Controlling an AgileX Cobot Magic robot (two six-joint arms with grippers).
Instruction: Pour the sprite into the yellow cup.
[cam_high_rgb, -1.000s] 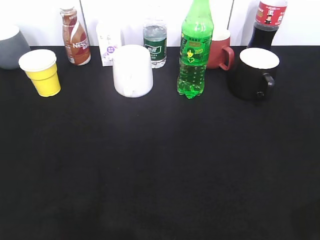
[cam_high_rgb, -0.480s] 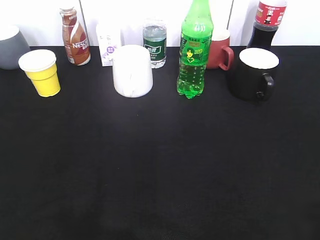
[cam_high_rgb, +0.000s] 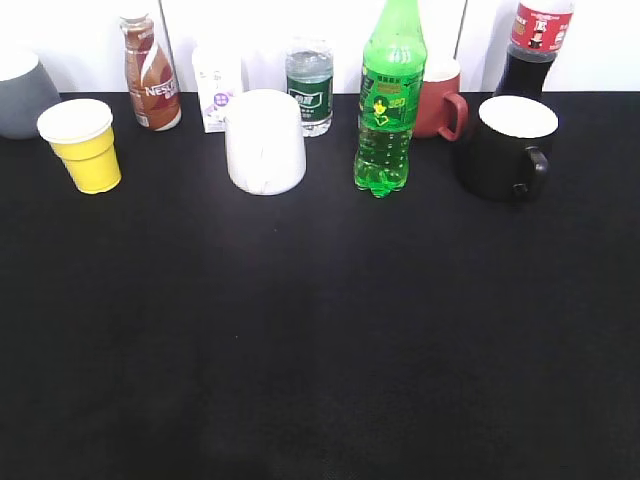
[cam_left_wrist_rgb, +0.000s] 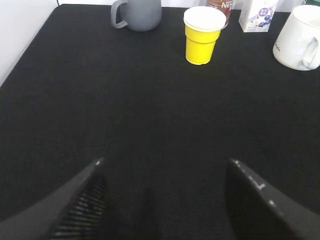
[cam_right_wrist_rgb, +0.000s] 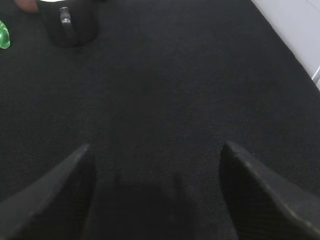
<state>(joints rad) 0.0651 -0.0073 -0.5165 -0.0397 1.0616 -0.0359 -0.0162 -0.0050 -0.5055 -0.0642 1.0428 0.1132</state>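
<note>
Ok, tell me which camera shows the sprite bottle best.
The exterior view: the sprite bottle stands upright there, nearly whole, label facing the camera, only its cap cut off by the top edge. The right wrist view catches just a green sliver at its left edge. The left wrist view misses it.

Neither arm shows in the exterior view, so everything here comes from the two wrist cameras. The left arm's dark two-fingered gripper (cam_left_wrist_rgb: 165, 172) hangs well above the black tabletop, its jaws spread wide with only bare cloth between them; the ribbed inner pad of the left finger (cam_left_wrist_rgb: 82, 207) catches a little light, and the opposite finger (cam_left_wrist_rgb: 255, 202) angles in from the other side. The right arm's dark two-fingered gripper (cam_right_wrist_rgb: 155, 165) sits in much the same pose, jaws parted wide and holding nothing, both fingers in shadow and pointing forward across the table surface. Neither gripper touches the cloth.
</note>
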